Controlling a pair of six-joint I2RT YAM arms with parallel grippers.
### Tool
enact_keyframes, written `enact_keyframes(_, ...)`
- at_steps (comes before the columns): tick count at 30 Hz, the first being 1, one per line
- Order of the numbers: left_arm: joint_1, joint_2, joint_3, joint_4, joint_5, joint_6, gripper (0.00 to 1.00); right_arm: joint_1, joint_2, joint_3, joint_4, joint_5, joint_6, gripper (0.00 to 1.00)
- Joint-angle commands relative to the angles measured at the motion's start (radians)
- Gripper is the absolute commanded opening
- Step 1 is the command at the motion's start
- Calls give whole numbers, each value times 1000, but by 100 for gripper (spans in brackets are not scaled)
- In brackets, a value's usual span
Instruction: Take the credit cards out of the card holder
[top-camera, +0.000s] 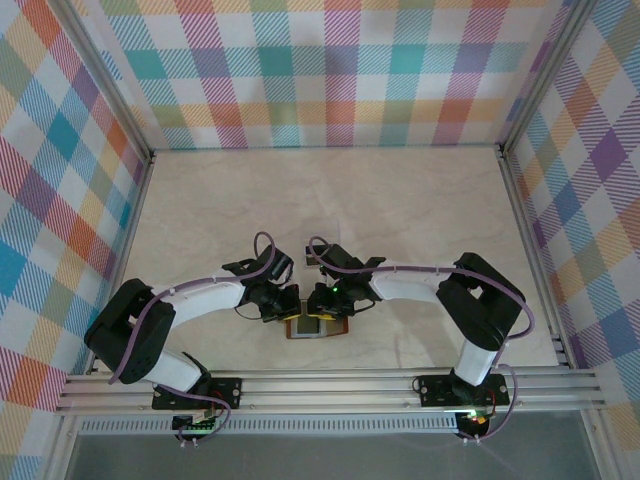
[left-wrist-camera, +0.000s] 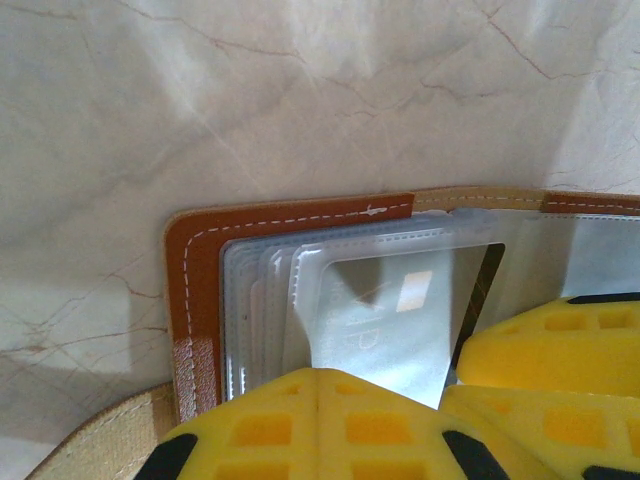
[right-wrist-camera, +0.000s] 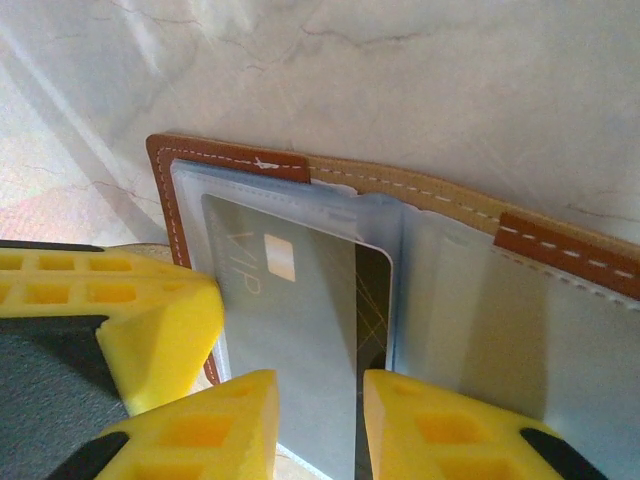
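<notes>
The reddish-brown card holder (top-camera: 318, 327) lies open on the marble table near the front edge, clear pockets up (left-wrist-camera: 195, 270) (right-wrist-camera: 230, 155). A pale whitish-blue card (right-wrist-camera: 290, 320) marked VIP lies inside a pocket (left-wrist-camera: 390, 320). A dark card (right-wrist-camera: 372, 290) with gold lines lies under it. My left gripper (top-camera: 283, 303) (left-wrist-camera: 318, 395) is shut, its tips resting on the clear sleeves at the holder's left half. My right gripper (top-camera: 322, 300) (right-wrist-camera: 320, 420) stands partly open over the pale card, which shows flat in the gap between the fingers.
Checked walls close the table at left, back and right. An aluminium rail (top-camera: 330, 385) runs along the front, close to the holder. A small flat grey-and-white object (top-camera: 318, 248) lies behind the grippers. The two grippers sit side by side, almost touching.
</notes>
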Motion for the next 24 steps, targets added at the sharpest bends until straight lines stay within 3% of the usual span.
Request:
enact_keyframes(1,-4,15,2,-25,-25,14,5,-6,-2,13,-75,36,-20,31)
enact_keyframes(24,-4,-10,13,-23,-19,11,6,-7,-63,-3,-47,20,-2,30)
